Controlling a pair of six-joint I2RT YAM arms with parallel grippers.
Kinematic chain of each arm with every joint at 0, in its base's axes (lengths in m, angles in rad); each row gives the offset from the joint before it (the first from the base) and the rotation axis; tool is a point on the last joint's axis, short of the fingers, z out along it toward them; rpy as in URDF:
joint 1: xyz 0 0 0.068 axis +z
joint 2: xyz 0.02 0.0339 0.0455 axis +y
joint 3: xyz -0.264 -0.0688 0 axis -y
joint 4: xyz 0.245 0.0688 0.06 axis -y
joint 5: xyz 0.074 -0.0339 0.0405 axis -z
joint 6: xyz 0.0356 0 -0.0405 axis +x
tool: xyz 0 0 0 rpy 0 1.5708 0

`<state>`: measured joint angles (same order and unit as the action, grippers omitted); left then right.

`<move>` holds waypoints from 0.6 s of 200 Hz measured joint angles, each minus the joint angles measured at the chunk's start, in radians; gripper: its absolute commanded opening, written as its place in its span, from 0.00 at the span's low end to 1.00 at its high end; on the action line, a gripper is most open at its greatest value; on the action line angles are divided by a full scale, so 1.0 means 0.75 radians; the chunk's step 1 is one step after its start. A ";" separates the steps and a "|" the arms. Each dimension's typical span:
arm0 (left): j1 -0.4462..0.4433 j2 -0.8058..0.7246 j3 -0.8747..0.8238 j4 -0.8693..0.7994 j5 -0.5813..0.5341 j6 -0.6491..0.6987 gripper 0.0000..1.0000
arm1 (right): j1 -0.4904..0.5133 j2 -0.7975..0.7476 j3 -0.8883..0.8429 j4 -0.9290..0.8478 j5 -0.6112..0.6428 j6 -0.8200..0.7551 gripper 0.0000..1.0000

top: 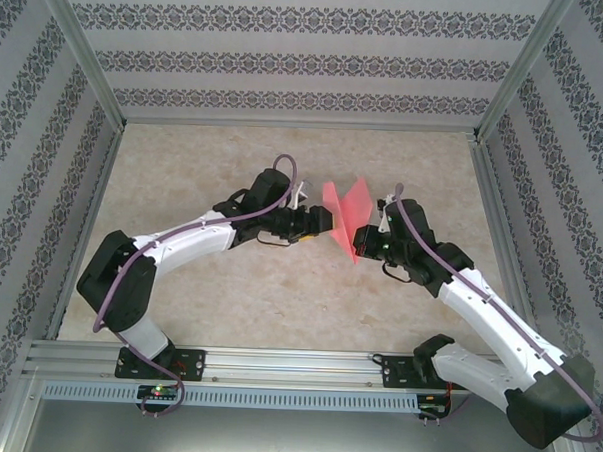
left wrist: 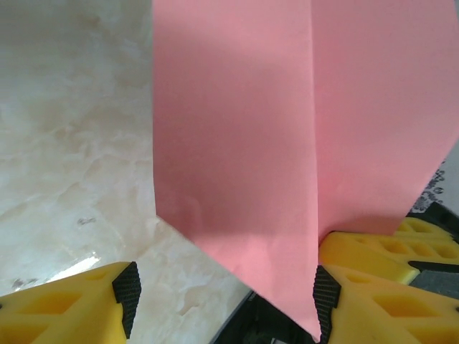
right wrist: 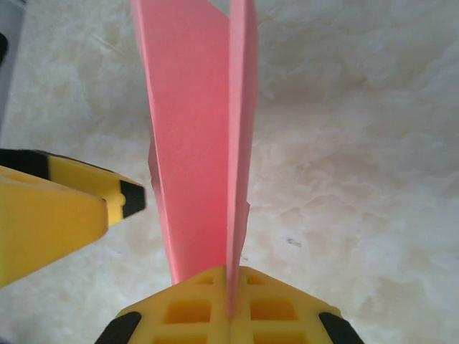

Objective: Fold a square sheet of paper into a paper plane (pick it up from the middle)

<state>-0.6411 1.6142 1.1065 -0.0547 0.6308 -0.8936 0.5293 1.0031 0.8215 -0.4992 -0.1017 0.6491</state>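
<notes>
While right pincer [right wrist: 229, 290] pinches paper [right wrist: 197, 143], left pincer [left wrist: 226, 294] is open beside it.

Inside a robotics lab test cell: boxed in by damask-patterned wall panels [top: 289, 55] on aluminium extrusion posts [top: 87, 62], floored with a marble-look tabletop [top: 278, 305], with a white left arm [top: 181, 243] and right arm [top: 488, 309] bolted to a slotted rail [top: 275, 363].
</notes>
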 measured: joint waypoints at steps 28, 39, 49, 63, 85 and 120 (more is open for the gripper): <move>0.067 -0.081 -0.020 -0.068 -0.017 0.042 0.69 | 0.128 0.048 0.036 -0.080 0.201 -0.089 0.00; 0.110 -0.131 -0.042 -0.092 -0.022 0.058 0.69 | 0.185 0.073 0.043 -0.101 0.291 -0.113 0.00; 0.149 -0.175 -0.065 -0.108 -0.026 0.071 0.69 | 0.244 0.104 0.048 -0.119 0.373 -0.135 0.00; 0.198 -0.227 -0.098 -0.122 -0.027 0.078 0.69 | 0.325 0.156 0.061 -0.138 0.484 -0.157 0.00; 0.253 -0.274 -0.141 -0.150 -0.030 0.091 0.70 | 0.450 0.274 0.099 -0.157 0.653 -0.186 0.00; 0.312 -0.323 -0.216 -0.194 -0.029 0.106 0.70 | 0.629 0.496 0.168 -0.160 0.878 -0.223 0.00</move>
<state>-0.4072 1.3720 0.9447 -0.2001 0.6090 -0.8143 1.0012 1.3754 0.9478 -0.6193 0.5571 0.4816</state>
